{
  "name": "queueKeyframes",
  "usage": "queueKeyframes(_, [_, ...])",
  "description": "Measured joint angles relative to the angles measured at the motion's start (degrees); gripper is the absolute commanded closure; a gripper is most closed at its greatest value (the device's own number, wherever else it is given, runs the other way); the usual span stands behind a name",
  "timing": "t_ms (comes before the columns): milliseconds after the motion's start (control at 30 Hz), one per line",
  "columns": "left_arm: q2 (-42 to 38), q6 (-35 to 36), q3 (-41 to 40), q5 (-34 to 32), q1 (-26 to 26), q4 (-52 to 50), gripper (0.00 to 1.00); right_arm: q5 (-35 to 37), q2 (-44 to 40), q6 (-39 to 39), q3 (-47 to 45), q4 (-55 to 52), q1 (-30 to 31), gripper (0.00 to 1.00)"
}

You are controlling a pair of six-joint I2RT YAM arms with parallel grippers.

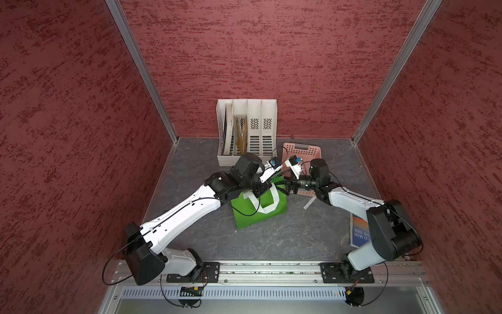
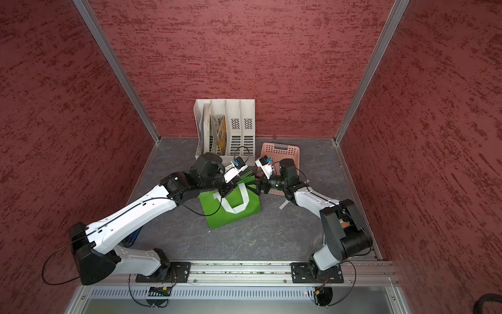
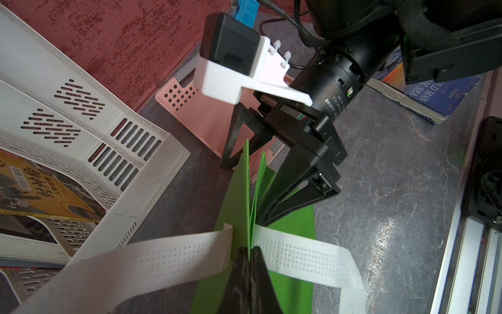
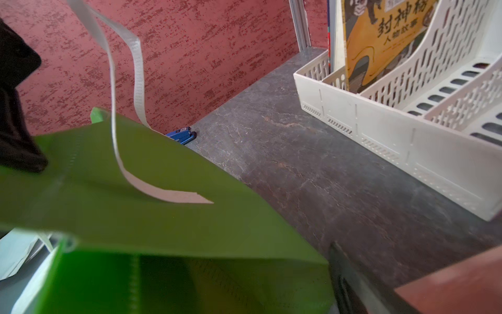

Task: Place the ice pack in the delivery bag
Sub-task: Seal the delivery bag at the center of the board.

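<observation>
The delivery bag (image 1: 260,217) (image 2: 231,214), bright green with white strap handles (image 1: 267,208), stands mid-table in both top views. My left gripper (image 3: 250,252) (image 1: 260,190) is shut on the bag's upper green rim, between the two straps (image 3: 176,261). My right gripper (image 3: 258,176) (image 1: 285,187) is open at the bag's far-right end, its black fingers (image 3: 233,146) spread on either side of the folded green edge (image 3: 245,190). In the right wrist view the bag's side (image 4: 163,217) fills the foreground beside one finger (image 4: 343,280). The ice pack is out of view.
A white file organiser (image 1: 245,130) holding books stands at the back wall. The pink basket (image 1: 301,152) sits behind my right wrist. A blue book (image 1: 358,231) lies at the right edge, a small blue object (image 4: 182,136) by the left wall, and a white strip (image 1: 309,203) beside the bag.
</observation>
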Motion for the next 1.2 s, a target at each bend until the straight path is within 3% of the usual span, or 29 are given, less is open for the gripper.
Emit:
queueKeyframes(200, [0.7, 0.6, 1.7, 2.3, 0.1, -3.1, 1.0, -3.2, 4.5, 1.0, -1.4, 12.6, 0.0, 0.13])
queueKeyframes(500, [2.0, 1.5, 3.1, 3.4, 0.8, -4.5, 1.0, -7.2, 7.8, 2.5, 1.0, 16.6, 0.2, 0.4])
queueKeyframes(533, [2.0, 1.5, 3.2, 3.5, 0.8, -4.7, 1.0, -7.6, 7.9, 2.8, 1.1, 16.9, 0.3, 0.45])
queueKeyframes(633, [2.0, 1.9, 3.6, 3.5, 1.0, -5.3, 1.0, -8.8, 8.4, 3.2, 2.2, 16.5, 0.7, 0.76])
queueKeyframes(800, [2.0, 2.5, 3.6, 2.0, 0.8, -6.0, 1.0, -10.4, 9.4, 4.3, 5.9, 13.2, 1.4, 0.97])
queueKeyframes(833, [2.0, 2.6, 3.6, 1.4, 0.6, -6.0, 1.0, -10.5, 9.4, 4.7, 6.1, 12.9, 1.6, 1.0])
queueKeyframes(1000, [1.9, 3.6, 3.5, -3.2, -1.0, -5.3, 0.79, -9.8, 8.9, 5.4, 6.8, 9.8, 2.0, 1.0])
queueKeyframes(1200, [-1.5, 3.9, -0.6, -8.6, -1.7, 0.9, 0.77, -4.1, 3.2, 7.6, 4.4, 3.6, 2.4, 1.0])
